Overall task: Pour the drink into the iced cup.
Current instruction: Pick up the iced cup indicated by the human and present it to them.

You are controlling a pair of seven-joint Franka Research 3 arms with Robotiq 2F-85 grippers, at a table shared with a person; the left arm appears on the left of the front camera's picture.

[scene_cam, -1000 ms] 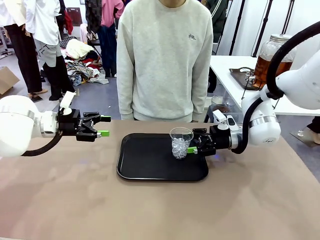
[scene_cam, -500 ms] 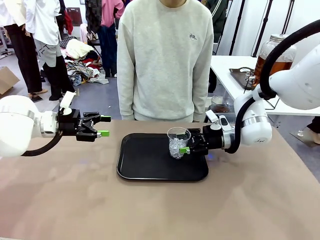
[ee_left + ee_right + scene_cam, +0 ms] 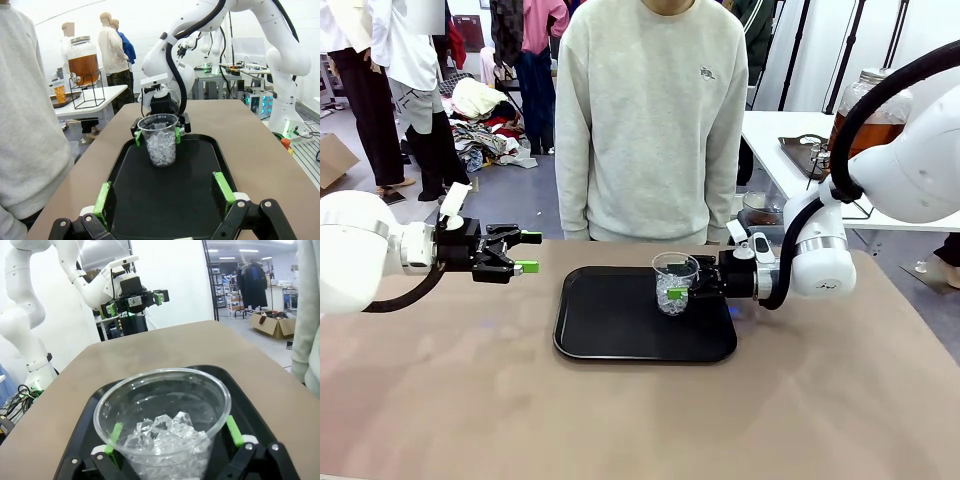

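Observation:
The iced cup (image 3: 675, 283), a clear plastic cup part-filled with ice, stands upright on a black tray (image 3: 590, 335). My right gripper (image 3: 682, 289) is open and level with the cup, one green pad on each side of it; the right wrist view has the cup (image 3: 162, 410) close up between the fingers (image 3: 233, 433). My left gripper (image 3: 525, 252) hovers open above the table, left of the tray, facing the cup (image 3: 159, 137). The drink (image 3: 865, 118), amber liquid in a big glass jar with a metal lid, sits on a white side table at the back right.
A person in a light grey sweatshirt (image 3: 650, 120) stands at the far edge of the table, behind the tray. The jar (image 3: 83, 62) rests on a black wire stand beside a small cup of orange liquid (image 3: 59, 92). Bare brown tabletop surrounds the tray.
My right gripper has moved left along the tray until its fingers reach around the cup. The left arm has stayed still.

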